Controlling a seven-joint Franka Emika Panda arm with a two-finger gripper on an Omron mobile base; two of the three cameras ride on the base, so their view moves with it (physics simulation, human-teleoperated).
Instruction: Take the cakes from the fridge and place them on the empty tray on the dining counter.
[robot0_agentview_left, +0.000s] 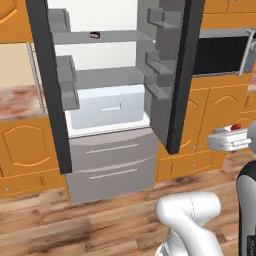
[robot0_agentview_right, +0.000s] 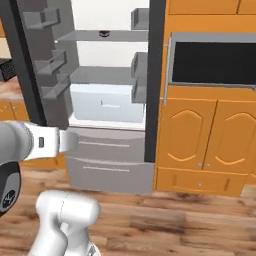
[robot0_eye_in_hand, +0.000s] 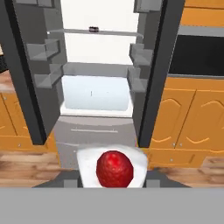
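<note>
The gripper (robot0_eye_in_hand: 113, 175) is closed partway on the white wedge cake slice with a red cherry top (robot0_eye_in_hand: 113, 168), held well clear of the tall grey-silver fridge (robot0_eye_in_hand: 94, 131). The dark chocolate slice (robot0_eye_in_hand: 93, 29) sits straight ahead and higher, mid-shelf on the upper glass shelf (robot0_eye_in_hand: 74, 31). No legible writing.

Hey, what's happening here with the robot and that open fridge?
The white robot arm's hand is holding the white cake slice with a red cherry top, pulled back in front of the tall grey-silver fridge, whose upper doors stand wide open. The dark chocolate cake slice sits on an upper glass shelf inside. So one cake is out and in the hand, and the other is yet to be collected.
</note>
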